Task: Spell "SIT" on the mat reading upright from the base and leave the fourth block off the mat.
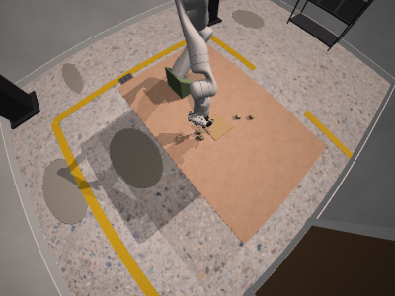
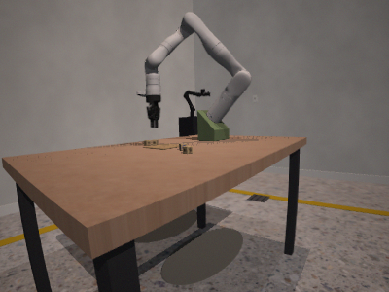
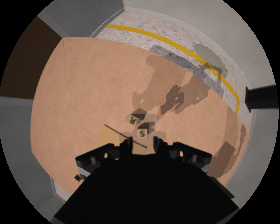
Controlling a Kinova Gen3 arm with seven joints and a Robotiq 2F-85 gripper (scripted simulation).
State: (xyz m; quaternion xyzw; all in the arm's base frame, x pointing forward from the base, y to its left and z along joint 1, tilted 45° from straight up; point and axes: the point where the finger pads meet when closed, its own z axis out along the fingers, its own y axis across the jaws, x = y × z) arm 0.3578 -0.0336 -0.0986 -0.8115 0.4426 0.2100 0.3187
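Note:
A thin tan mat (image 1: 220, 128) (image 2: 162, 147) (image 3: 114, 140) lies flat near the middle of the table. Two small letter blocks (image 1: 199, 136) (image 2: 151, 142) (image 3: 141, 125) sit close together just off the mat's left corner; in the wrist view the nearer one seems to bear an "S". Two more blocks (image 1: 243, 117) (image 2: 185, 149) lie on the bare table beyond the mat's right side. My gripper (image 1: 199, 120) (image 2: 154, 123) (image 3: 143, 141) hangs well above the mat's left edge, pointing down. Its fingers stand partly open with nothing between them.
The arm's green base (image 1: 179, 82) (image 2: 212, 127) stands at the table's (image 1: 276, 153) (image 2: 122, 180) far end. A dark shelf rack (image 1: 341, 7) stands on the floor at the back right. Yellow floor lines surround the table.

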